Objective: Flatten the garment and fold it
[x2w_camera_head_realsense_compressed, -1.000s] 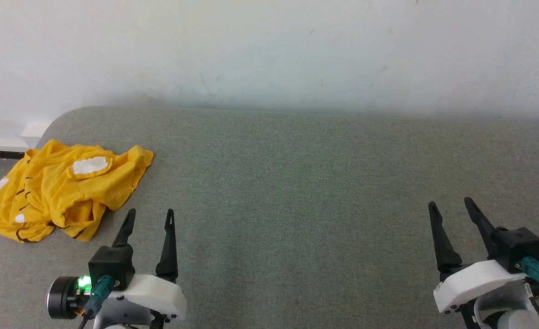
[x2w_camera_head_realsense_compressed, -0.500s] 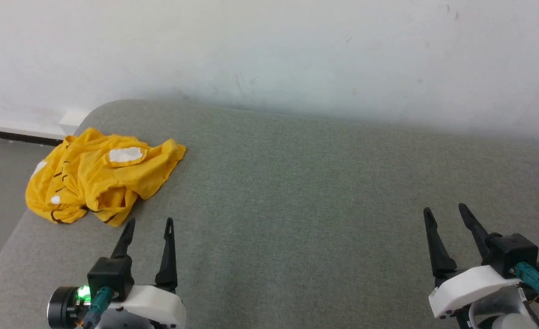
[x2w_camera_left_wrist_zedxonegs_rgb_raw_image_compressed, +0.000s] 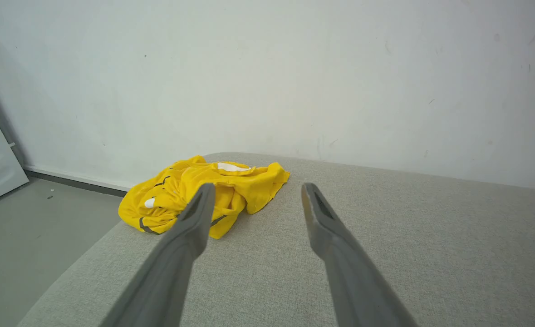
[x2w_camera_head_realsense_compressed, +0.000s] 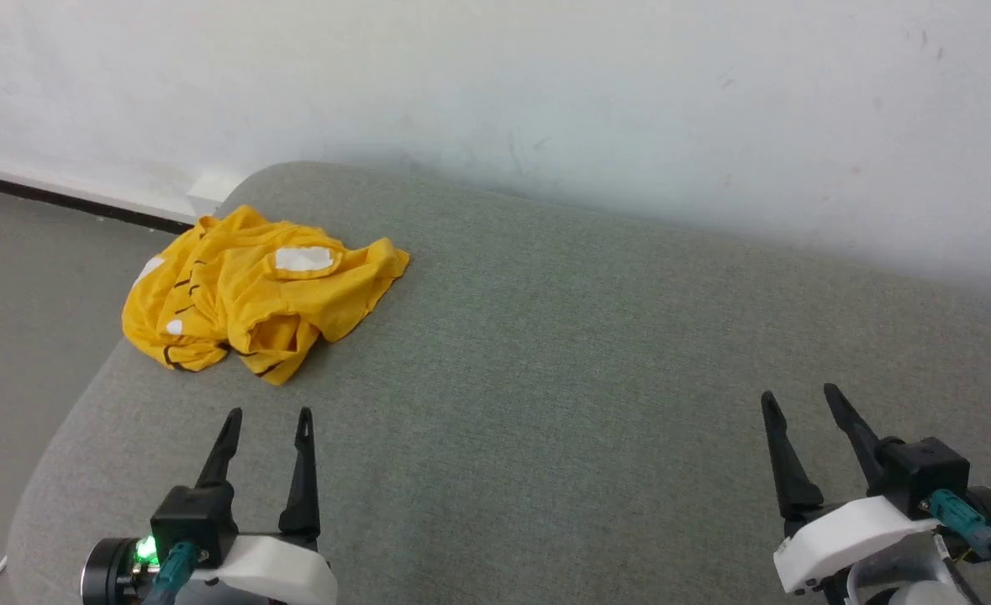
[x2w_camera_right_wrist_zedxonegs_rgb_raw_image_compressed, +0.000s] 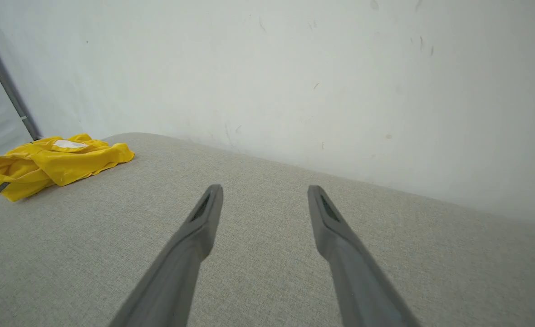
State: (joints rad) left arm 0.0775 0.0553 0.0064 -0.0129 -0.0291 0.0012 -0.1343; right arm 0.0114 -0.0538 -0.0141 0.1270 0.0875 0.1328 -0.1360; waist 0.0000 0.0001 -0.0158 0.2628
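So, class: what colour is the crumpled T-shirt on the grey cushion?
Yellow T-shirt, with white patches and dark lines; clearest in the head view.

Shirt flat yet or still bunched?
Bunched: the yellow T-shirt lies crumpled in overlapping folds at the grey surface's far left corner.

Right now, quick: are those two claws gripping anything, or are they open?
Left claw: open, holding nothing.
Right claw: open, holding nothing.
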